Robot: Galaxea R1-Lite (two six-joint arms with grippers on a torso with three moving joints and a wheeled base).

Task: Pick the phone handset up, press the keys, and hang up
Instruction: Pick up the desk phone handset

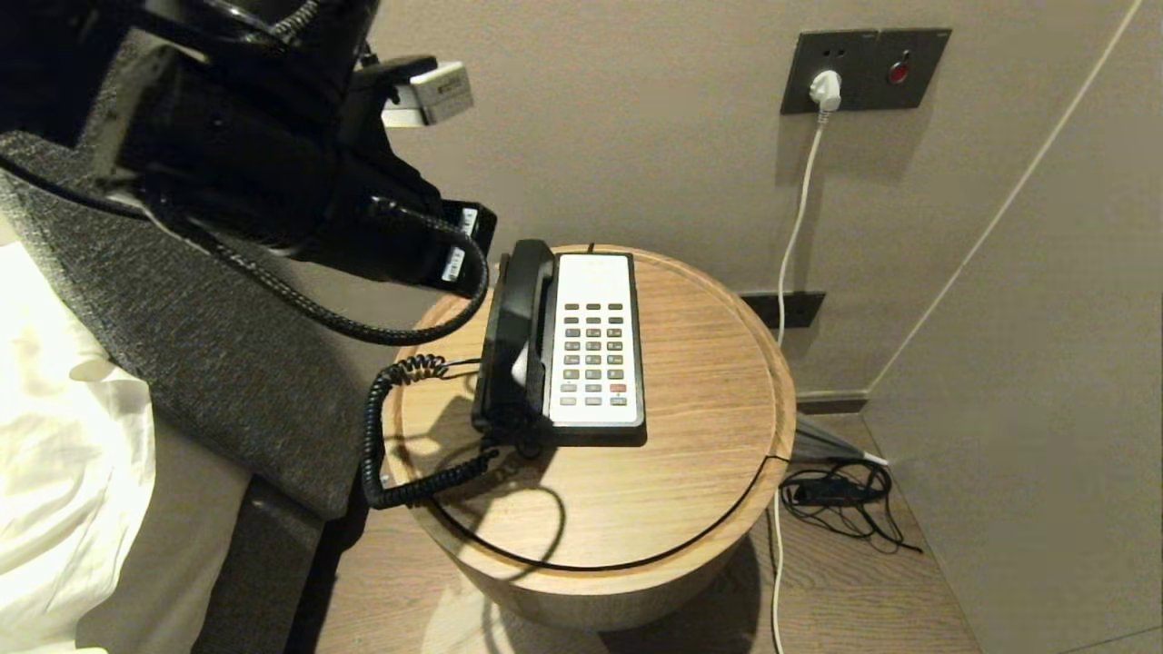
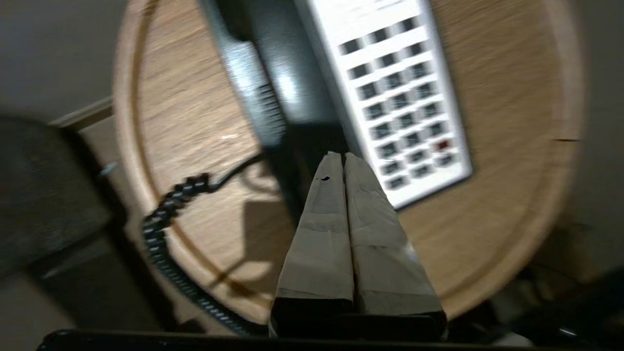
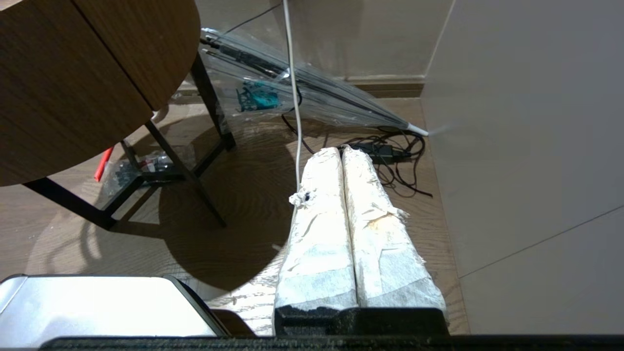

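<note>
The black phone handset lies in its cradle on the left side of the black-and-white phone base. Its coiled cord loops off the table's left edge. The keys are dark grey buttons on the white faceplate, with one red button near the bottom. My left arm hangs above and to the left of the phone. My left gripper is shut and empty, pointing down at the near end of the handset beside the keys. My right gripper is shut and empty, low over the floor.
The phone stands on a round wooden table. A grey padded headboard and white bedding lie to the left. A white plug sits in the wall socket. Cables and a clear umbrella lie on the floor at the right.
</note>
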